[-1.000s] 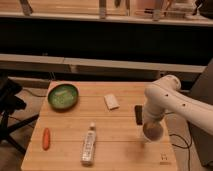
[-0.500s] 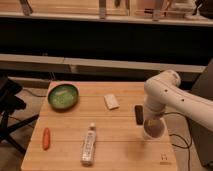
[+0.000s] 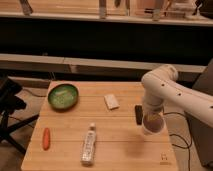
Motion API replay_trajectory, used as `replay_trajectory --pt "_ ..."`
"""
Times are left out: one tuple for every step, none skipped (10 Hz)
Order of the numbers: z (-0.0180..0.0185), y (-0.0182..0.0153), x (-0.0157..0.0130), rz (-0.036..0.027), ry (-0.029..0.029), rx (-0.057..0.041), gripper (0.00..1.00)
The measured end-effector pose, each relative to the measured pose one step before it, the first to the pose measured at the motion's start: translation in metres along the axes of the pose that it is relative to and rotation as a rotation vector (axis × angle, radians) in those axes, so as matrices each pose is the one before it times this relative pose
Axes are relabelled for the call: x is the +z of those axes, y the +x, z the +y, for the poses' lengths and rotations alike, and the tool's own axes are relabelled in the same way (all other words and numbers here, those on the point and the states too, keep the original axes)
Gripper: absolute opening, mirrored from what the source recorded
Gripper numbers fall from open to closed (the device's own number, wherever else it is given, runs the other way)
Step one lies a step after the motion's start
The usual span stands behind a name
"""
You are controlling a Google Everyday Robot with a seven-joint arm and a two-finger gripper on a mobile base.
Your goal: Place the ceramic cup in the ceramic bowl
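The ceramic cup (image 3: 153, 124) is at the 4 o'clock side of the tabletop (image 3: 120, 131), grasped by the clenched end effector (image 3: 146, 116). The ceramic bowl (image 3: 63, 96) sits well apart, toward 10 o'clock. A bottle (image 3: 89, 144) lies toward 8 o'clock from the cup.

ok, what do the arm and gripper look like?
Arm: white, smooth rounded links, bulbous joint at the top, a row of small dark dots along one link. No cables show on it. Gripper, at the cup over the table's right end: white, rounded.
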Motion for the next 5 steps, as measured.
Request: replay_trajectory --pt "0.00077 -0.00033 -0.00154 0.00129 0.00072 -0.00518 0.0" --pt "-0.00408 -0.00344 -0.00189 0.00042 0.00408 -0.00919 0.0" --pt "-0.007 -0.00764 -0.00389 0.00032 0.0043 -0.01476 0.0" --pt "-0.00672 -0.01095 -0.003 0.00107 0.00354 -0.00699 0.0" --pt "-0.00251 -0.00334 -0.00232 0.00203 0.003 -0.0038 0.0"
